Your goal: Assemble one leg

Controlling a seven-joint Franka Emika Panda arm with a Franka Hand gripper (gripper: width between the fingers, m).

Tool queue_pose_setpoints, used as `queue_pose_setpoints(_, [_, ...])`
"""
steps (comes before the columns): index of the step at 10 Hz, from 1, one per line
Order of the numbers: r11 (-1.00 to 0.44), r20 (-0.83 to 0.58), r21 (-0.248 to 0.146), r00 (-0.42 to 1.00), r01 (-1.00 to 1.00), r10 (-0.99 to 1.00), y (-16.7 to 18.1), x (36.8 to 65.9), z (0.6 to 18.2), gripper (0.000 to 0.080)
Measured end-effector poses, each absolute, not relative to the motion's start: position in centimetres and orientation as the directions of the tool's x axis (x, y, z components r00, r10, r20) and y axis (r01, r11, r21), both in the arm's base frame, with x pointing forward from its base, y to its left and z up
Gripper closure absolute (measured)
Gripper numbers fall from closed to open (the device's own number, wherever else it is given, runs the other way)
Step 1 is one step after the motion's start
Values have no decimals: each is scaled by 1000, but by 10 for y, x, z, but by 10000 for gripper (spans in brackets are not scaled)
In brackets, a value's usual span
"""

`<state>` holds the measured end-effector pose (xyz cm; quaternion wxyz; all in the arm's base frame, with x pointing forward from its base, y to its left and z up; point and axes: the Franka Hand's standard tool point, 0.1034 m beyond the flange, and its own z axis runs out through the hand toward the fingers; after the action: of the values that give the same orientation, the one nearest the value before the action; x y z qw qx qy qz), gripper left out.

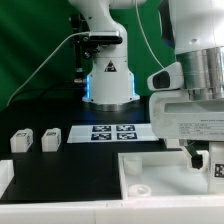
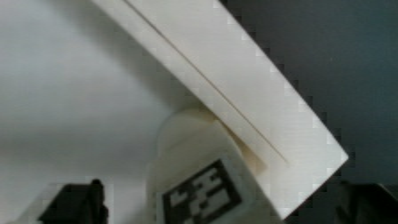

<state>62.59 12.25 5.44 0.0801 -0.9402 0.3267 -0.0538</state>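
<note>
Visibility poor at the working point. In the exterior view the hand [image 1: 204, 160] sits at that view's far right edge, partly cut off by the frame, low over the large white panel [image 1: 150, 172] in the foreground. A tagged white leg [image 1: 215, 168] shows right at the fingers, only in part. Whether the hand is closed on it cannot be told from either picture.

Wrist view is blurred and very close. A white leg [image 2: 199, 175] with a black-and-white tag fills the lower middle, touching or just under a slanted edge of the panel [image 2: 214, 70]. One dark fingertip [image 2: 75, 203] shows at the lower corner; the other shows about as much, at the lower right.

Two more legs [image 1: 22, 142] [image 1: 51, 138] lie on the dark surface [image 1: 70, 165] at the exterior view's left, near each other, well apart from the hand. The marker board [image 1: 110, 132] lies flat behind the panel, in front of the arm's base [image 1: 108, 85], which shows a blue glow.

Labels: only square tags; faint print on the arm's white housing is too small to read. Green backdrop behind; cables hang near the base.
</note>
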Motion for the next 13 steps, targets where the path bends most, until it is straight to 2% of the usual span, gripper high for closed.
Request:
queue_pose_setpoints(1, [-884,78,-132,884,-449,-461,131,626,56,150])
queue_pose_setpoints(2, [-949,108,-104,945,-298,-309,131,628,55,150])
queue_pose_setpoints(5, [-923,98,-114,920,-368,-379,130,627,55,178])
queue_pose_setpoints(6, [-891,88,-123,889,-437,-449,130,627,55,348])
queue_pose_setpoints(7, [-814,65,-131,815,-565,-576,126,626,53,348])
queue_pose_setpoints(8, [-743,44,-132,745,-656,-666,124,624,52,502])
queue_pose_setpoints(10, [-573,6,-144,578,-807,-816,124,625,52,504])
queue_pose_setpoints(11, [-377,-49,-134,386,-917,-921,125,627,51,504])
queue_pose_setpoints(13, [-19,-131,-109,34,-994,-991,127,629,51,504])
